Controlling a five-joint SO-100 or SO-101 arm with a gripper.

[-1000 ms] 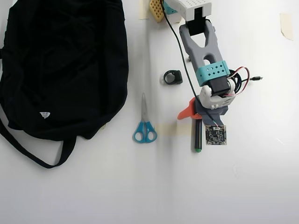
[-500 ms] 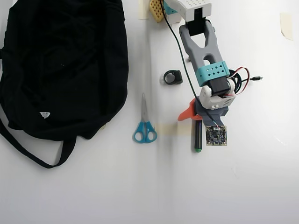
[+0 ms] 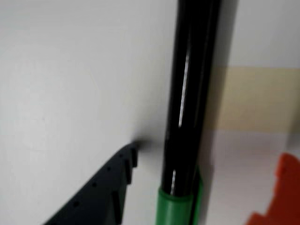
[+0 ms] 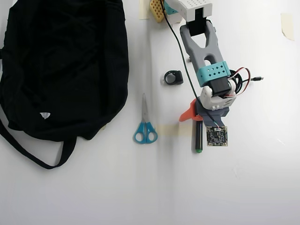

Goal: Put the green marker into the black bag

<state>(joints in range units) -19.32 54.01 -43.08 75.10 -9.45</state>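
Observation:
The green marker (image 3: 187,108) lies flat on the white table, black barrel running up the wrist view, its green cap (image 3: 176,206) at the bottom edge. My gripper (image 3: 206,164) is open and low over it, with the dark finger (image 3: 108,187) left of the barrel and the orange finger (image 3: 279,192) right of it, both with a gap to the pen. In the overhead view the marker (image 4: 198,138) sticks out below the gripper (image 4: 198,119), its cap end in plain view. The black bag (image 4: 61,65) lies far left, apart from the arm.
Blue-handled scissors (image 4: 145,123) lie between bag and marker. A small black ring-shaped thing (image 4: 172,77) sits above them. A beige tape strip (image 3: 258,98) lies on the table beside the marker. The arm's base (image 4: 194,7) is at the top edge.

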